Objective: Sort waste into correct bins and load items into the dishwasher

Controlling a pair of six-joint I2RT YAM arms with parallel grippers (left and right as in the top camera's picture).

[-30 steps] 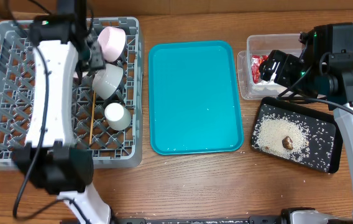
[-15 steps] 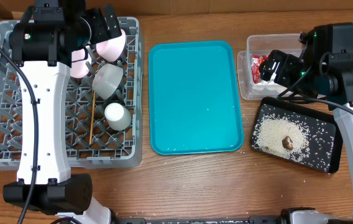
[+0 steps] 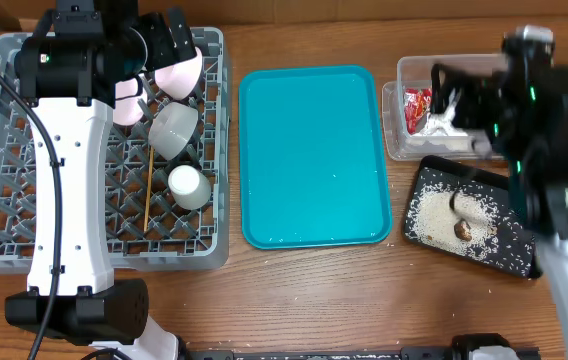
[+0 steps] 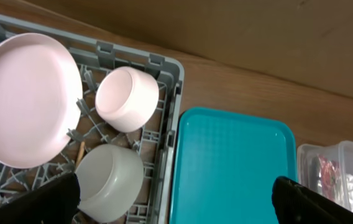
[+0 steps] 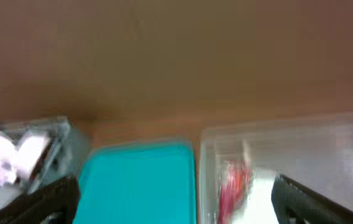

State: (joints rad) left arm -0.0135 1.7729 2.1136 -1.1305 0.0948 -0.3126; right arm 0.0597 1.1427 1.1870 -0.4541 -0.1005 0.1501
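Note:
The grey dish rack holds the pale pink plate on edge, a pinkish bowl, a white bowl, the white cup and the chopsticks. My left gripper is open and empty above the rack's back right corner; it also shows in the left wrist view. The clear tub holds the red wrapper and the white tissue. The black tray holds rice and a brown lump. My right gripper is open and empty, raised over the tub and blurred.
The teal serving tray lies between the rack and the bins. The clear tub and the black tray sit close together at the right. The right arm covers part of both bins from above.
The left arm rose from the rack to its back edge, then held still. The right arm is now moving, blurred, and higher over the bins.

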